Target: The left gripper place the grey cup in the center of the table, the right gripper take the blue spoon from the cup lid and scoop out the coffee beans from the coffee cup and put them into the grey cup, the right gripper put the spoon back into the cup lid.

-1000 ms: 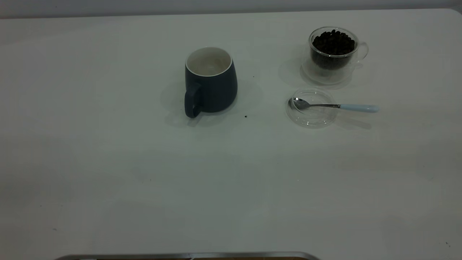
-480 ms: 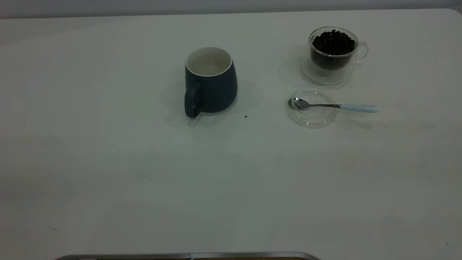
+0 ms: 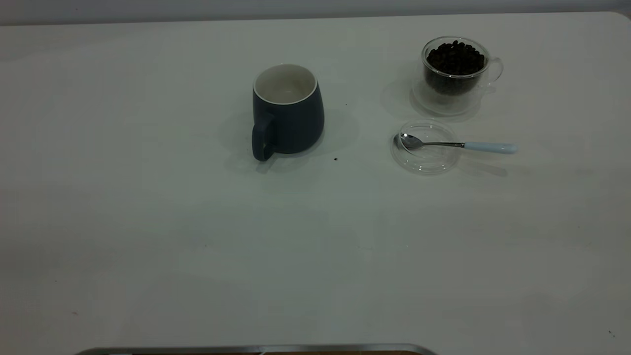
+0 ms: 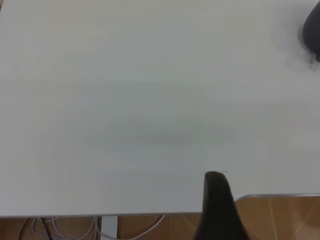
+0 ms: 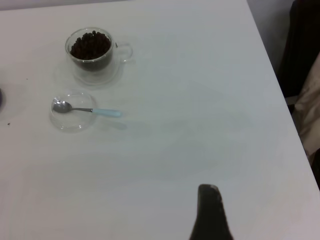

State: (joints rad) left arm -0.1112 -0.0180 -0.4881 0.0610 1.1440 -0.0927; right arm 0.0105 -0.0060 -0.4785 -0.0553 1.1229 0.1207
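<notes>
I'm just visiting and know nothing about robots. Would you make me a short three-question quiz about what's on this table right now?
1. True or false: the blue spoon rests with its bowl in the cup lid.
2. Which holds the coffee beans? A) the grey cup B) the coffee cup C) the lid
3. Fill in: the grey cup's handle points toward the ____ edge of the table in the exterior view.

Key: 1 true. 2 B. 3 near. The grey cup looks empty, and neither gripper is touching anything; only a dark fingertip shows at each wrist view's edge.
</notes>
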